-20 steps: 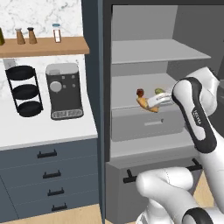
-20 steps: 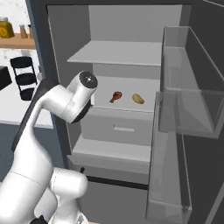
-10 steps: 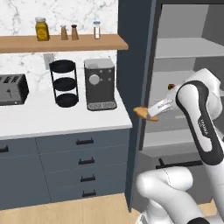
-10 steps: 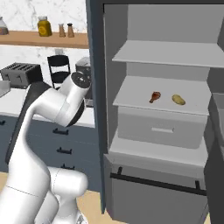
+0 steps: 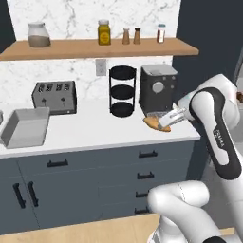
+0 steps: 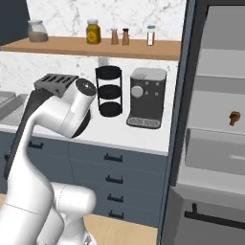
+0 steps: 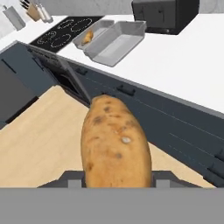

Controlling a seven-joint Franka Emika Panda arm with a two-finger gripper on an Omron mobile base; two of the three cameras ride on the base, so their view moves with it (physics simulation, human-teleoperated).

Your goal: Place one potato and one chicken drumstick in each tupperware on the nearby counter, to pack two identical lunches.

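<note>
In hand view, claw (image 7: 117, 181) gripping potato (image 7: 116, 144), second tupperware (image 7: 94, 33) holding food

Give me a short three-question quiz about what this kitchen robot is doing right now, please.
1. True or false: the gripper is shut on a potato.
2. Which appliance stands between the toaster and the coffee machine? A) a kettle B) a black three-tier stand C) a microwave
3. Fill in: in the hand view, the far tray already holds one small orange ____.

Key: 1 true; 2 B; 3 piece of food, too small to identify.
</note>
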